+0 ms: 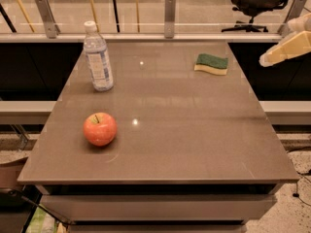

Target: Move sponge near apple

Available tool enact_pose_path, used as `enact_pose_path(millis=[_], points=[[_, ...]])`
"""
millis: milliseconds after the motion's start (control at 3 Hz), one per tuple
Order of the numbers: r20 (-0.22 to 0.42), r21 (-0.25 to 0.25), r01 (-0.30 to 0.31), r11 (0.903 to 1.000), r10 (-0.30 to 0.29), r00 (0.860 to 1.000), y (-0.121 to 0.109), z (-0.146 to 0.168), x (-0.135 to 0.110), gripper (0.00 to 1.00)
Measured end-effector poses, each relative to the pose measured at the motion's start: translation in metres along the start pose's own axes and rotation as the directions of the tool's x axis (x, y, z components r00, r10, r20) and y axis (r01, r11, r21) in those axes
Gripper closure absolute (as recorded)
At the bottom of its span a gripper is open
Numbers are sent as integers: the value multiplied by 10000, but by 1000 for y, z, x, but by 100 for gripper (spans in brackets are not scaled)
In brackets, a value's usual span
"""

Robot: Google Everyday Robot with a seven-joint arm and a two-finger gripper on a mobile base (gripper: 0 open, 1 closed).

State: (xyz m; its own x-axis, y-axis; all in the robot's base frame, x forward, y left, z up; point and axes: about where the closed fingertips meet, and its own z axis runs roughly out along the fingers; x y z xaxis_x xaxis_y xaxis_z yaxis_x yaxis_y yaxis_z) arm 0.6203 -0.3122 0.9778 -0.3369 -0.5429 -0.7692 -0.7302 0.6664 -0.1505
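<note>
One pincer (278, 56), grip unreadable, hangs beside the sponge (211, 63), far from apple (100, 128)

The gripper (270, 57) is a smooth, pale cream plastic piece that tapers to a blunt tip, to the right of the sponge (211, 63). A paler, rounded cream section sits just above it, cut off at the view's edge.

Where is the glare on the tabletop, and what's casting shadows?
Camera view: two small bright glints on the table, one right of the apple, one farther back between the bottle and the sponge, plus a pale reflected band across the middle. Same view: soft shadow at the apple's base; the gripper, beyond the table's right edge, looks washed-out pale.
</note>
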Motion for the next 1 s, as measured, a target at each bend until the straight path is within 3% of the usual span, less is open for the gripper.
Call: enact_pose_path(millis=[1000], points=[[1004,-591,510,9969,-449,9939,-30,49,13,0]])
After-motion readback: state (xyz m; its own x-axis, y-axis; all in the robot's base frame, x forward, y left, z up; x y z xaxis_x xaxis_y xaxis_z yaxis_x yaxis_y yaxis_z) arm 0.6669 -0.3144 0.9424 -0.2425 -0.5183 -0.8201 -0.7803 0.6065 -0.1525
